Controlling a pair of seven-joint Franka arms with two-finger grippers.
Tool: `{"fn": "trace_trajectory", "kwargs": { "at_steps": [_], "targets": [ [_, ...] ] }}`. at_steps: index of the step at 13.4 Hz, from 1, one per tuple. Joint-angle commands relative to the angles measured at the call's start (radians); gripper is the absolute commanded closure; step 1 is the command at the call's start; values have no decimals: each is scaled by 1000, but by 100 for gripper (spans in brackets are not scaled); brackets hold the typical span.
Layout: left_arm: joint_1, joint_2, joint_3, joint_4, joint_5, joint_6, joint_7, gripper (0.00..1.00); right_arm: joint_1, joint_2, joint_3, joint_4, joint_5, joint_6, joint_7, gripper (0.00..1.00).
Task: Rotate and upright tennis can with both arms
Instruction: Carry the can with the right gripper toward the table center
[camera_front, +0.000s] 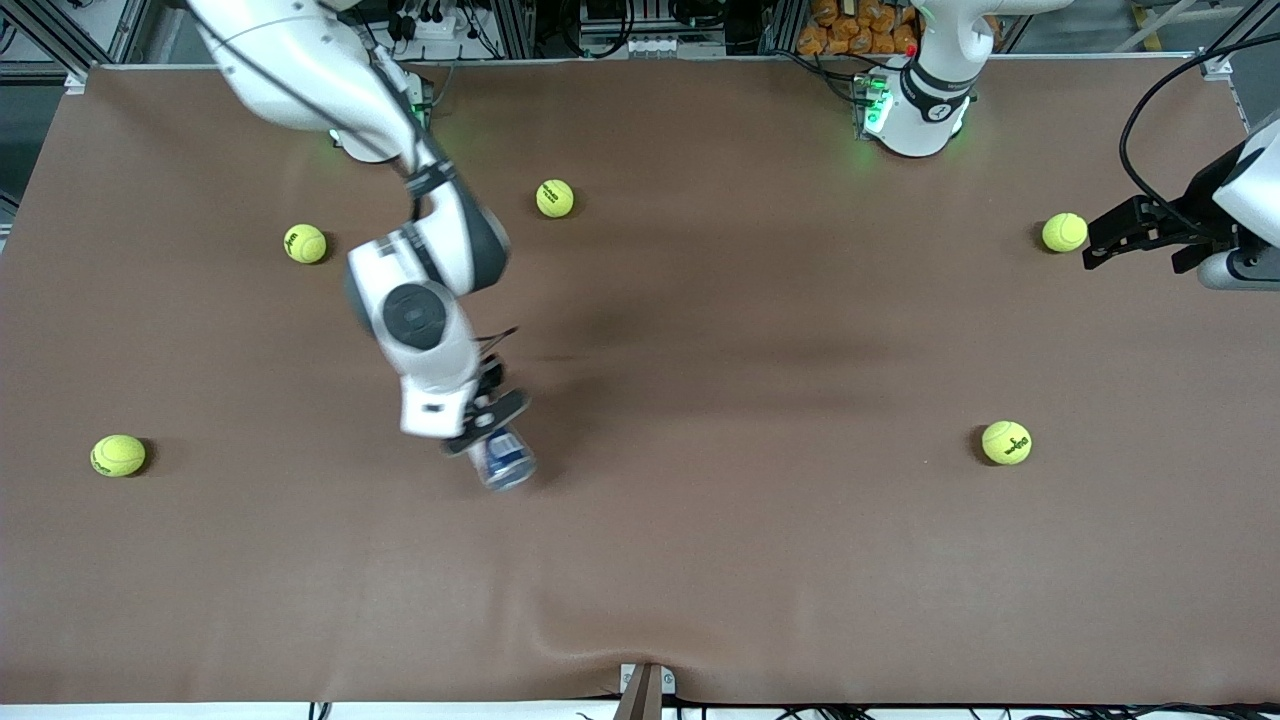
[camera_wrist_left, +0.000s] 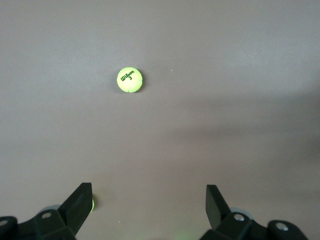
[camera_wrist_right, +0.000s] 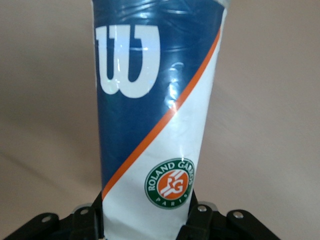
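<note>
The tennis can (camera_front: 503, 458), navy and white with a white "W" and an orange stripe, is in my right gripper (camera_front: 488, 425), which is shut on it toward the right arm's end of the table. From the front it looks short, its silvery end (camera_front: 510, 470) turned up toward the camera. In the right wrist view the can (camera_wrist_right: 155, 115) runs away from the black fingers (camera_wrist_right: 200, 220), which clamp its white end. I cannot tell whether it touches the table. My left gripper (camera_front: 1125, 235) waits open and empty by the left arm's end, fingers (camera_wrist_left: 80, 200) wide apart.
Several yellow-green tennis balls lie scattered on the brown table (camera_front: 700, 560): one (camera_front: 555, 198) and one (camera_front: 304, 243) near the right arm's base, one (camera_front: 118, 455), one (camera_front: 1006, 442), and one (camera_front: 1064, 232) just beside the left gripper. A ball (camera_wrist_left: 130, 80) shows below the left wrist.
</note>
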Motion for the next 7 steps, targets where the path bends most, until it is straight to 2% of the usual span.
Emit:
{"fn": "trace_trajectory", "kwargs": {
  "at_steps": [1,4,7],
  "targets": [
    [7,7,-2,16,-11,-18,15,0,102,7,-3,27,-12,-21,-64,41],
    [7,7,-2,16,-13,-18,15,0,219,37,-4,47,-55,-14,-100,41],
    [6,9,-2,14,-13,-18,15,0,292,125,-3,117,-203,6,-171,41]
  ]
}}
